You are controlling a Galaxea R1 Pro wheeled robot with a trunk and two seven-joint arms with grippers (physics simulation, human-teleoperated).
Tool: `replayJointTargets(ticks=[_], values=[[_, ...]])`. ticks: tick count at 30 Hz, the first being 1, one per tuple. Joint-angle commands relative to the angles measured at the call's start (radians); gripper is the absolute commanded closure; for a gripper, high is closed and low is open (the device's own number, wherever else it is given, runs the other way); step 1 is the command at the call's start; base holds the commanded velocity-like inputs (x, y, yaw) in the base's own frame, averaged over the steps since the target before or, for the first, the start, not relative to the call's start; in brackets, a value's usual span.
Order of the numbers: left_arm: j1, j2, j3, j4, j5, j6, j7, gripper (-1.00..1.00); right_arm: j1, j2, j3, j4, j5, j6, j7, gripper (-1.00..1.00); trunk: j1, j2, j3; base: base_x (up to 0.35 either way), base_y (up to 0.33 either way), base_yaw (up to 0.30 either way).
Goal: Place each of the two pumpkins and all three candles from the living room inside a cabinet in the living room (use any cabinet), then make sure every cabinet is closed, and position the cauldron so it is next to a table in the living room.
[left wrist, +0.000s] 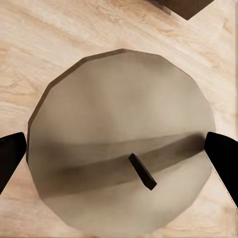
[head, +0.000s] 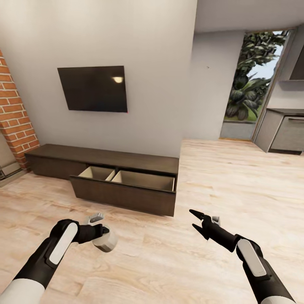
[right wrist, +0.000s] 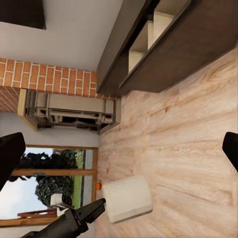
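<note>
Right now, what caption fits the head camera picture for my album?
Left gripper carries a candle toward the open cabinet drawer.

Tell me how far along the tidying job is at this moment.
Done: the cabinet has a drawer pulled open, and what shows of its pale inside holds nothing. In hand: the left gripper is shut on a candle, facing the cabinet. The right gripper is open and holds nothing. Left: put this candle in, then the other candles, the pumpkins, closing the cabinet, and the cauldron.

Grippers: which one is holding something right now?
The left gripper, shut on a cream candle. The right gripper is open with nothing between its fingers, pointing toward the cabinet's open drawer.
</note>
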Motion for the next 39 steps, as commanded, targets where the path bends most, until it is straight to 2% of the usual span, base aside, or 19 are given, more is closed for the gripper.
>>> replayJointTargets(ticks=[1,14,25,33,39], values=[[-0.001,0.001,-0.002,-0.001,0.014,0.002,0.01,1.0,-0.001,0.0,-0.002,0.0,0.002,0.006,0.004,-1.0,0.0,0.0,-0.001,0.276,-0.218,0.0],[-0.001,0.001,-0.002,-0.001,0.014,0.002,0.01,1.0,-0.001,0.0,-0.002,0.002,0.002,0.005,0.005,-1.0,0.0,0.0,0.003,0.277,-0.197,-0.059],[-0.001,0.001,-0.002,-0.001,0.014,0.002,0.009,1.0,-0.001,0.0,-0.002,0.018,0.002,0.005,0.006,-1.0,0.0,0.0,0.015,0.31,-0.012,-0.203],[-0.001,0.001,-0.001,-0.008,0.014,0.002,0.007,1.0,-0.001,0.0,-0.002,0.019,0.002,0.005,0.005,-1.0,0.0,0.0,0.017,0.302,0.0,-0.033],[-0.001,0.001,0.002,-0.035,0.019,0.002,0.003,1.0,-0.001,0.0,-0.002,0.019,0.002,0.005,0.005,-1.0,0.0,0.0,0.017,0.065,0.0,-0.001]])
